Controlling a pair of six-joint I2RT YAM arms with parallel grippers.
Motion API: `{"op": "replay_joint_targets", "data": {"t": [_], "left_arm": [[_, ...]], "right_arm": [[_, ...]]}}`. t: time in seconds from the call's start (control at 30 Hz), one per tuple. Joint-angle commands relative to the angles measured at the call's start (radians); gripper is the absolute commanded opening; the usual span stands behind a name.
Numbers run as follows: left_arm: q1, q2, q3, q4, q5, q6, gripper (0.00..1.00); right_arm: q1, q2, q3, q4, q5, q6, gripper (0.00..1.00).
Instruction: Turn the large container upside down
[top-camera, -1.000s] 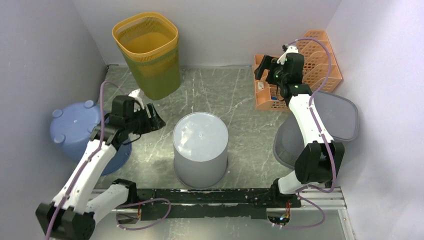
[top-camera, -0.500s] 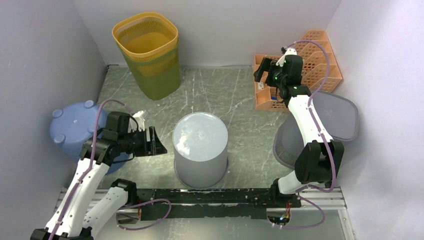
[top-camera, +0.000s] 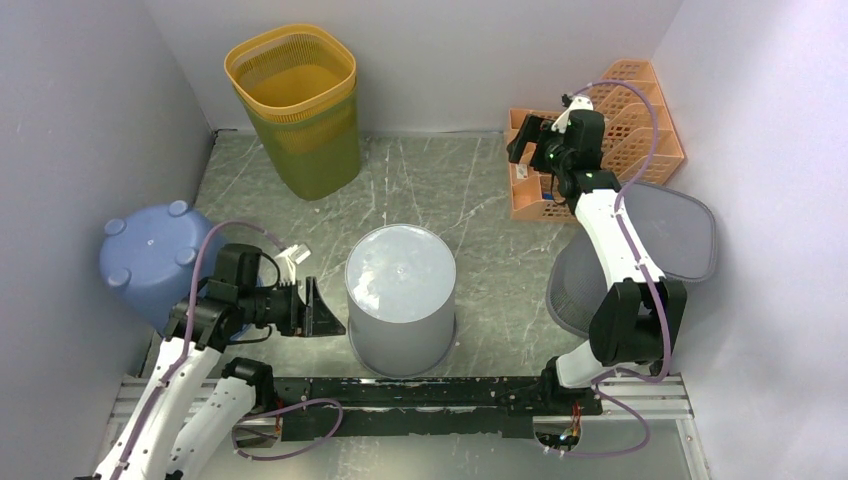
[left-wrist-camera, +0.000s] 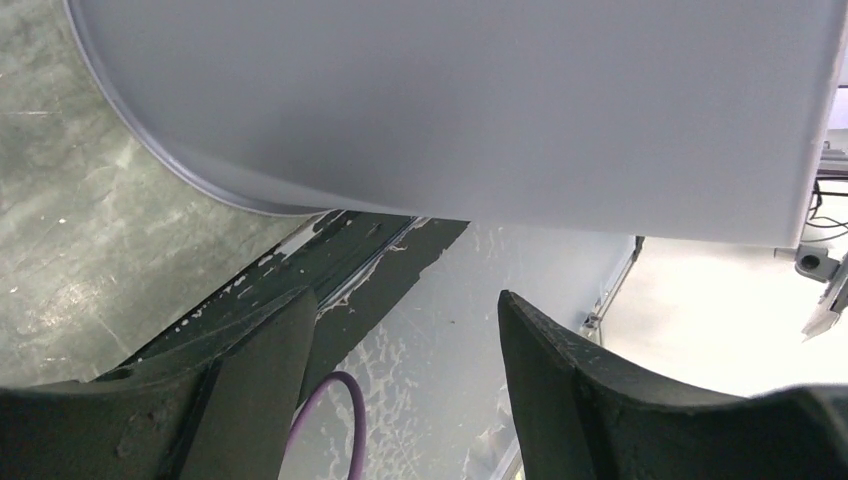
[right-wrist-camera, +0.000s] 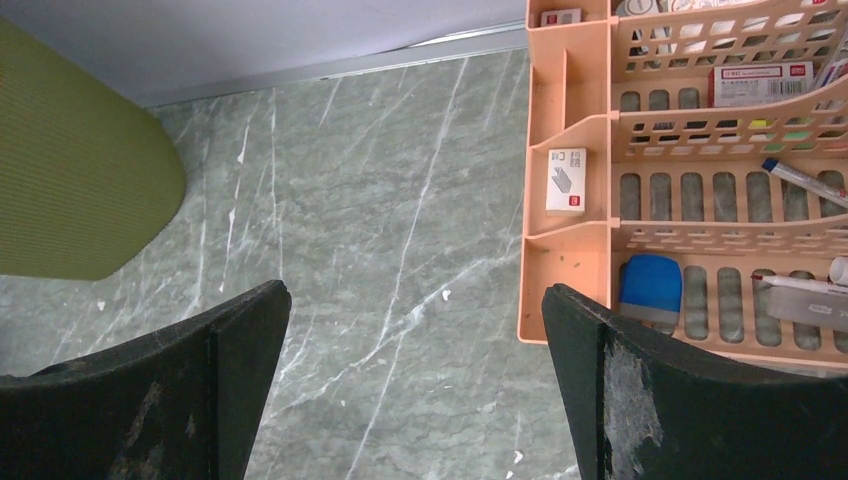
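Left gripper is low on the left side of the grey container. Its jaws are well apart, it holds nothing, and its tips point at the container's lower wall, just beside it. In the left wrist view the grey wall fills the top of the frame beyond both fingers, with no contact visible.

Right gripper is spread wide and holds nothing. It is raised at the back right over the desk, by the front left corner of the orange organiser and well apart from the container.

The container stands mid-desk toward the near side, closed flat end up and wider rim down on the desk.

Edges and room:
- The container's near side is close to the black rail along the desk's near edge.
- Open desk surface shows behind the container up to the yellow-green basket, and to its right before the dark mesh basket.
- The blue tub sits against the left wall, feet up, behind the left arm.
- The mesh basket stands upside down near the right wall, partly behind the right arm.
- The yellow-green basket stands upright at the back left.

Count: one grey container, one blue tub, one yellow-green basket, one dark mesh basket, one orange organiser, two arms.
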Motion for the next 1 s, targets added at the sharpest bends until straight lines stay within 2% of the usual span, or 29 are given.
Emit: {"op": "replay_joint_targets", "data": {"t": [0.0, 0.27, 0.53, 0.73, 0.97], "left_arm": [[-0.001, 0.007, -0.007, 0.134, 0.053, -0.065, 0.78], [-0.029, 0.091, -0.050, 0.421, -0.050, -0.199, 0.78], [-0.261, 0.296, -0.058, 0.783, -0.267, -0.386, 0.81], [-0.353, 0.566, 0.058, 0.981, -0.387, -0.398, 0.82], [-0.364, 0.886, 0.281, 1.008, -0.476, -0.311, 0.82]], "right_arm": [[0.002, 0.022, 0.010, 0.027, 0.002, 0.009, 1.00], [0.001, 0.049, 0.030, 0.041, -0.001, 0.014, 1.00], [0.001, 0.080, 0.055, 0.055, -0.014, 0.012, 1.00], [0.000, 0.088, 0.107, 0.050, -0.028, -0.014, 1.00], [0.001, 0.045, 0.184, 0.029, -0.086, -0.019, 1.00]]}}
